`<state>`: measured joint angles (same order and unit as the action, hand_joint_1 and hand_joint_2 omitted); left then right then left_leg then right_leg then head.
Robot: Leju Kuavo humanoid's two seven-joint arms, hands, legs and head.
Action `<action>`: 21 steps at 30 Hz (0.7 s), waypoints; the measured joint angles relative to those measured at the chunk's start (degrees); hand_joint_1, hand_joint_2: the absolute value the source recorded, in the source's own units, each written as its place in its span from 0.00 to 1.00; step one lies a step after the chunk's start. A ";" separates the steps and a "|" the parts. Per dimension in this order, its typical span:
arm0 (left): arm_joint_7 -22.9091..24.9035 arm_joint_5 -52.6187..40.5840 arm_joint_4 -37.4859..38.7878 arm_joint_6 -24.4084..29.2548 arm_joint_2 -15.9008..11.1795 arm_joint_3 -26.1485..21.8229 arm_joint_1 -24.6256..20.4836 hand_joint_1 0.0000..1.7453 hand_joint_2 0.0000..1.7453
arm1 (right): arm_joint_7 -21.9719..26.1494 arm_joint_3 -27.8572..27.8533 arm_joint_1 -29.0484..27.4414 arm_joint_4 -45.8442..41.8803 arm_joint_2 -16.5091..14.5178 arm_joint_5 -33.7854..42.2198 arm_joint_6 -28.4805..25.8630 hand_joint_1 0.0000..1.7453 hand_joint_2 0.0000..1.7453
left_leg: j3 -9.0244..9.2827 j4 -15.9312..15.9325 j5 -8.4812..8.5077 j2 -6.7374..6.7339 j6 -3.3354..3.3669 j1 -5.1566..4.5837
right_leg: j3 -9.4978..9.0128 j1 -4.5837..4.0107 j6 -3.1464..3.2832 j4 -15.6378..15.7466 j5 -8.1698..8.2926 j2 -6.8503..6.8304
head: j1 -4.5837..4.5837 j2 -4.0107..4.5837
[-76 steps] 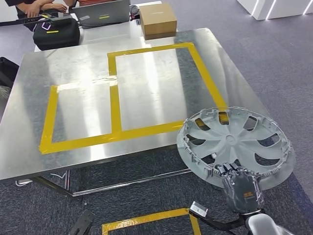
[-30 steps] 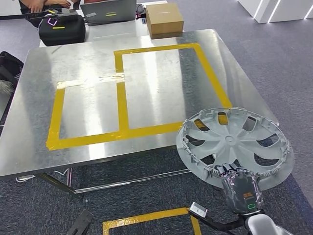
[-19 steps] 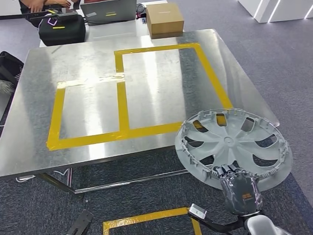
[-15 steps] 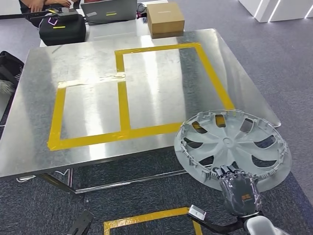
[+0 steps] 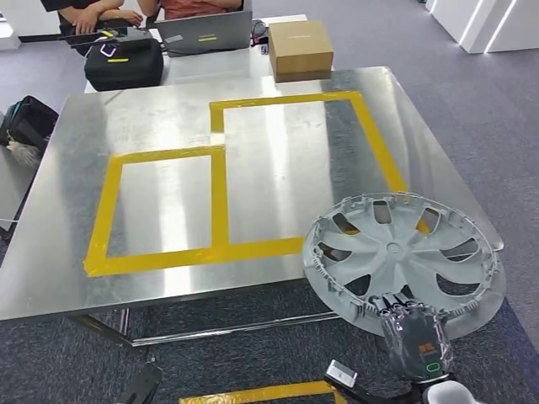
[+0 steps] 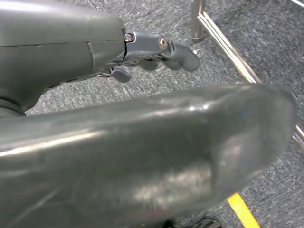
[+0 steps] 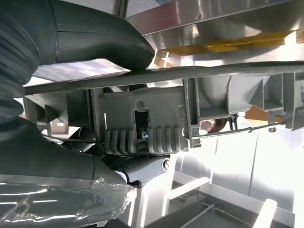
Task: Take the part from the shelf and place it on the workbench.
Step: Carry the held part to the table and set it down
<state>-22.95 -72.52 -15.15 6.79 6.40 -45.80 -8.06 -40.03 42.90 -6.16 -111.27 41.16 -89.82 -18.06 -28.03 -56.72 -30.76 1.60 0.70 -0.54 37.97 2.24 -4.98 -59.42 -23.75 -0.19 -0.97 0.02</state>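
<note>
Head view: right robot hand grips the near rim of the hubcap, held roughly flat; its far edge now overlaps the near right corner of the table and touches the yellow tape of the right box, whereas 2.5 s ago more of it hung over the floor; the whole picture has also shifted, table sitting lower and closer, so the camera has moved in; read: carry nearly over, set-down inside the tape is next. Far side: box, laptop, black bag, people seated beyond.

Left wrist view: left robot hand hangs over carpet, fingers loosely apart, holding nothing; table leg frame nearby.

Right wrist view: thumb lies across one face of the rim, dark fingers under the ribbed clip of the hubcap; grip looks firm; table edge and tape show beyond the part.
</note>
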 joint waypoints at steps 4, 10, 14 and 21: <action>0.03 0.01 -0.01 0.01 -0.07 0.03 -0.27 0.00 0.00 | 0.00 -0.10 -0.08 -0.16 0.01 -0.07 -0.04 1.00 1.00 | -2.05 -4.92 2.25 -0.45 -1.21 0.13 | -2.27 0.00 2.03 0.44 -1.46 0.13 | 0.32 0.01; 0.02 0.01 0.00 -0.01 0.16 0.05 0.50 0.00 0.00 | -0.02 -0.08 -0.11 -0.17 0.02 -0.07 -0.03 1.00 1.00 | -14.11 -14.71 -6.91 -0.88 -1.84 0.36 | -10.19 -0.04 2.48 2.84 -5.99 0.12 | 0.46 0.01; 0.08 0.15 0.15 -0.01 0.16 0.05 1.21 0.00 0.00 | -0.02 0.03 -0.11 -0.07 0.01 -0.03 -0.04 1.00 1.00 | -14.67 -2.44 8.81 -1.32 -0.78 0.15 | -15.54 -0.25 1.71 3.73 -10.15 0.48 | 0.59 0.01; 0.19 0.49 0.24 0.28 0.07 0.17 -0.22 0.00 0.00 | -0.05 -0.24 0.58 -0.24 0.02 -0.04 -0.11 1.00 1.00 | -11.75 -1.52 10.74 -1.10 0.79 0.04 | -15.71 -0.20 -0.15 -1.90 -16.49 0.60 | 0.17 0.00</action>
<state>-22.76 -72.02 -14.91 7.07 6.47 -45.63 -8.29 -40.07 42.66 -5.59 -111.50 41.18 -89.85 -18.18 -39.77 -58.24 -20.01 0.50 1.49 -0.50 22.26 2.03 -5.12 -61.32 -40.24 0.42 -0.81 0.02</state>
